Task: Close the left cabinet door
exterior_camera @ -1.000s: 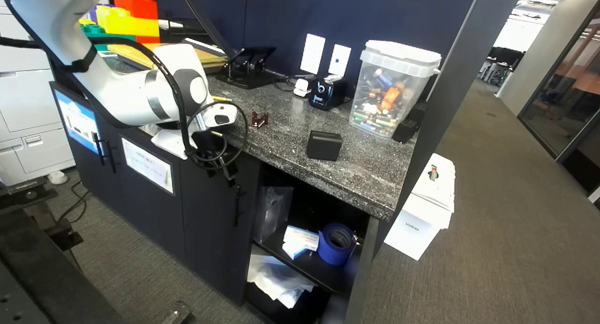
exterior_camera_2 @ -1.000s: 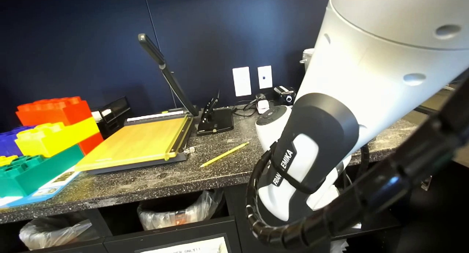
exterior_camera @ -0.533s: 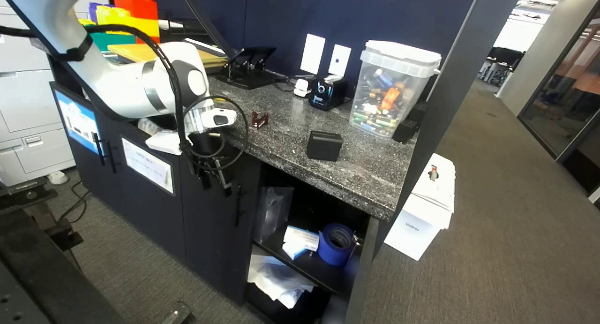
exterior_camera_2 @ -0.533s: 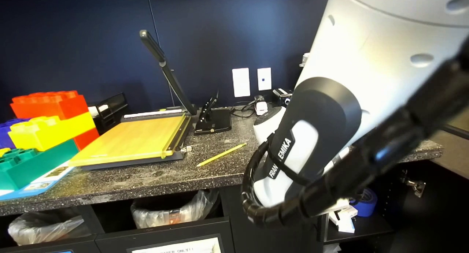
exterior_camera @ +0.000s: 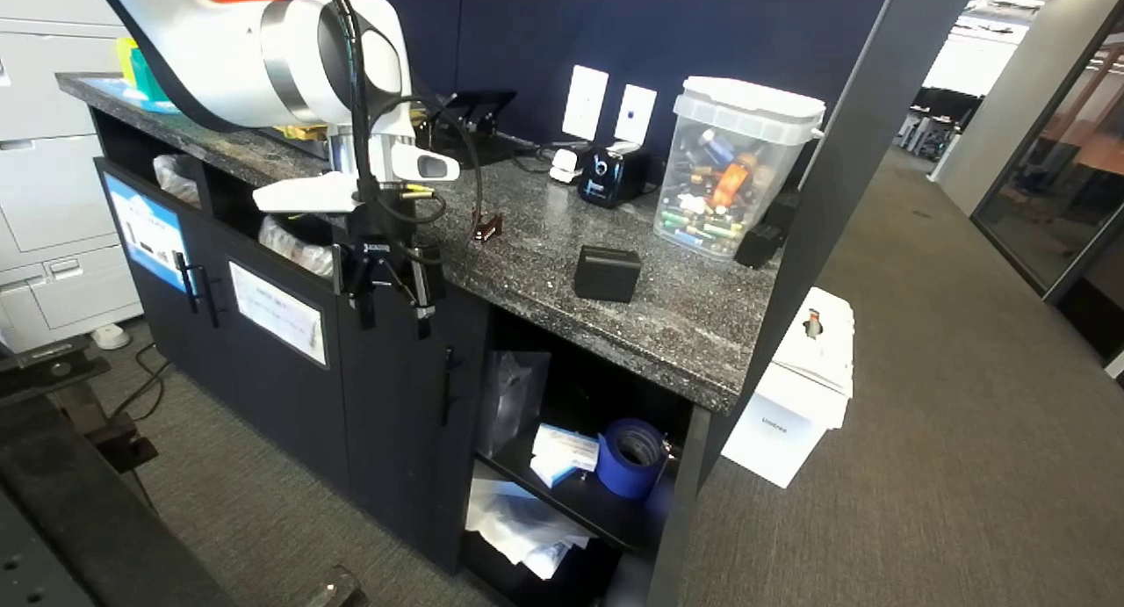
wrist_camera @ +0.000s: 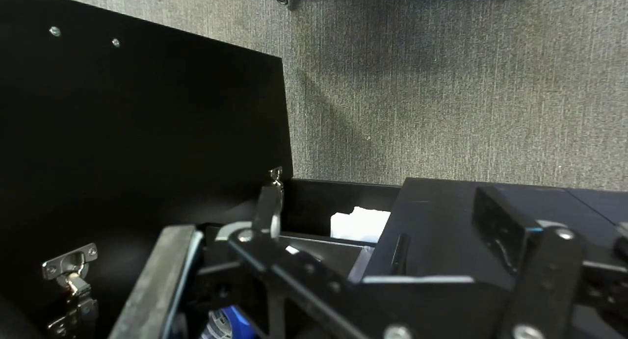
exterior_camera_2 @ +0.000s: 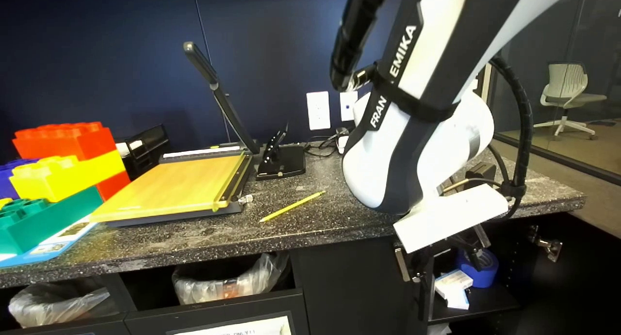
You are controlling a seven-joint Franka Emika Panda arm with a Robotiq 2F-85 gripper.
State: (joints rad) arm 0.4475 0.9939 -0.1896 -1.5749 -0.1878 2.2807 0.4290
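Observation:
The left cabinet door [exterior_camera: 395, 431] is a plain dark panel with a black vertical handle [exterior_camera: 445, 386]. It lies flush with the labelled front beside it, so it looks shut. In the wrist view the left cabinet door [wrist_camera: 441, 216] shows beyond the fingers. My gripper [exterior_camera: 393, 319] points down in front of the upper part of this door, close to the counter edge. Its fingers are apart with nothing between them, also in the wrist view [wrist_camera: 385, 216]. Whether a finger touches the door cannot be told.
Another dark door [wrist_camera: 147, 118] stands wide open on its hinges, also in an exterior view [exterior_camera_2: 577, 281]. Its compartment holds blue tape [exterior_camera: 629, 458], small boxes [exterior_camera: 562, 451] and plastic bags. The counter [exterior_camera: 536, 264] overhangs, bearing a black block [exterior_camera: 608, 273] and a battery bin [exterior_camera: 733, 168].
The forearm and wrist have risen, and my gripper has turned to point more straight down, after dipping slightly and lifting again. The cabinet doors have not moved.

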